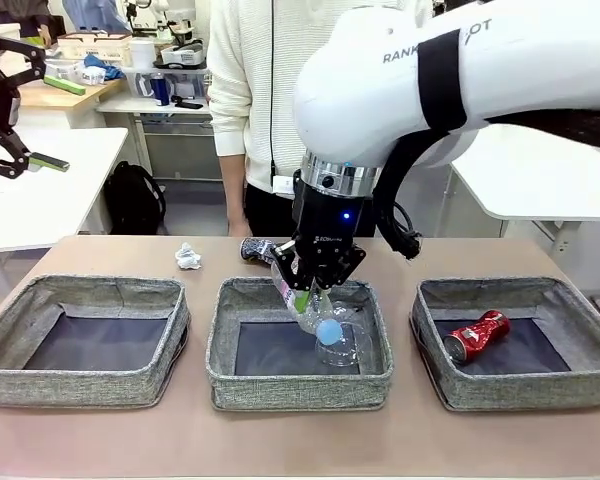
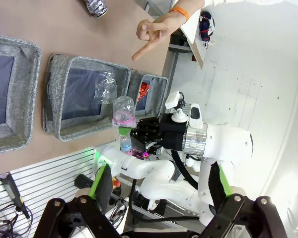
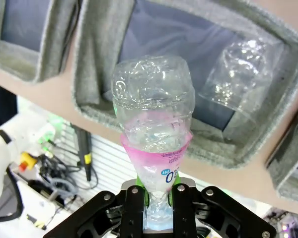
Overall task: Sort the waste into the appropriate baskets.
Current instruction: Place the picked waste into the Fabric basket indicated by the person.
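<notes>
**A:** Bottle [image 3: 154,104] first: clear crumpled plastic, dented around the base, with a pink label band and a blue cap. Where do we log it?

**B:** In the air over the middle basket [image 1: 300,378], base end toward the bin. We note the right hand [image 3: 158,191] clamped on its neck, between cap and label, with green pads pressing on both sides.

**A:** Inside that basket?

**B:** A clear plastic cup [image 1: 348,346], thin and crinkled, lies on the dark bottom. All three bins are grey woven fabric with soft, slumping walls.

**A:** Other pieces?

**B:** We see the crushed red can [image 1: 477,335] on its side in the right basket [image 1: 520,392]. The left basket [image 1: 80,385] shows its dark bottom. The white paper wad [image 1: 187,257] and the crushed black-and-white can [image 1: 257,250] sit on the brown counter [image 1: 400,440] behind the baskets, near each other but not touching.

**A:** And the left hand [image 2: 161,178]?

**B:** Raised off to the side of the counter, fingers spread wide, gripping nothing.
</notes>
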### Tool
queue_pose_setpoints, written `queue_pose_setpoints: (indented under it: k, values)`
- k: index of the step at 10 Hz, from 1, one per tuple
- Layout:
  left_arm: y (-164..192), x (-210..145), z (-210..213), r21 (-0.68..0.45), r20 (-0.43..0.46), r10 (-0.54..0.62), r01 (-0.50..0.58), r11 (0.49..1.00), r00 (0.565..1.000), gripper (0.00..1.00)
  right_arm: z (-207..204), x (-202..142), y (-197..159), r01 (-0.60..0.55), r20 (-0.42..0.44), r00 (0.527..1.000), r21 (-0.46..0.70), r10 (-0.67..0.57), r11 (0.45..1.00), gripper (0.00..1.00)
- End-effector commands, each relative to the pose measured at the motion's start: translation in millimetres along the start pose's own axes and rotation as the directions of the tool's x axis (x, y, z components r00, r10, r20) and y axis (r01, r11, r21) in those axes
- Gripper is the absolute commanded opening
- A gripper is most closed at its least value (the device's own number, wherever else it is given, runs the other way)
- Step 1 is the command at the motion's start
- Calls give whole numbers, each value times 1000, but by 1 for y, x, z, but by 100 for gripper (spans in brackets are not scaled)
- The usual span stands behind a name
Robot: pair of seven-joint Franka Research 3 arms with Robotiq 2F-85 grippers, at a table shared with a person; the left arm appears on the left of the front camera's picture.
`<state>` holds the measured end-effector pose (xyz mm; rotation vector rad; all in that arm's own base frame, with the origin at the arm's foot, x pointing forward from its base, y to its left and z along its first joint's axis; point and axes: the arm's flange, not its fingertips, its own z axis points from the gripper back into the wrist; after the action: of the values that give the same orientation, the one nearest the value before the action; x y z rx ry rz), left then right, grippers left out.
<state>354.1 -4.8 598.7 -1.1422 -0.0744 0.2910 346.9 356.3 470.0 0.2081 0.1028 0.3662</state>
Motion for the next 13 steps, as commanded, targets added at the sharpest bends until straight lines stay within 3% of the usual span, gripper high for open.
queue_pose_setpoints:
  k: [1, 2, 3, 4, 5, 6, 13]
  values:
    - [0, -1, 2, 7, -9, -9, 9, 1000, 1000, 100, 0, -2, 1, 46, 61, 997, 14, -46, 999, 19]
    - [0, -1, 2, 7, -9, -9, 9, 1000, 1000, 100, 1, -2, 1, 41, 77, 996, 21, -42, 999, 75]
    - [0, -1, 2, 7, -9, -9, 9, 1000, 1000, 100, 1, -3, 0, 39, 76, 996, 21, -40, 999, 76]
    - [0, -1, 2, 7, -9, -9, 9, 1000, 1000, 100, 1, -3, 0, 42, 78, 996, 22, -44, 999, 100]
    - [0, -1, 2, 7, -9, -9, 9, 1000, 1000, 100, 1, -3, 0, 39, 80, 996, 27, -41, 999, 77]
    - [0, -1, 2, 7, -9, -9, 9, 1000, 1000, 100, 1, -3, 0, 35, 78, 996, 27, -37, 999, 100]
    - [0, -1, 2, 7, -9, -9, 9, 1000, 1000, 100, 7, -2, -6, 70, 74, 994, 75, -75, 995, 100]
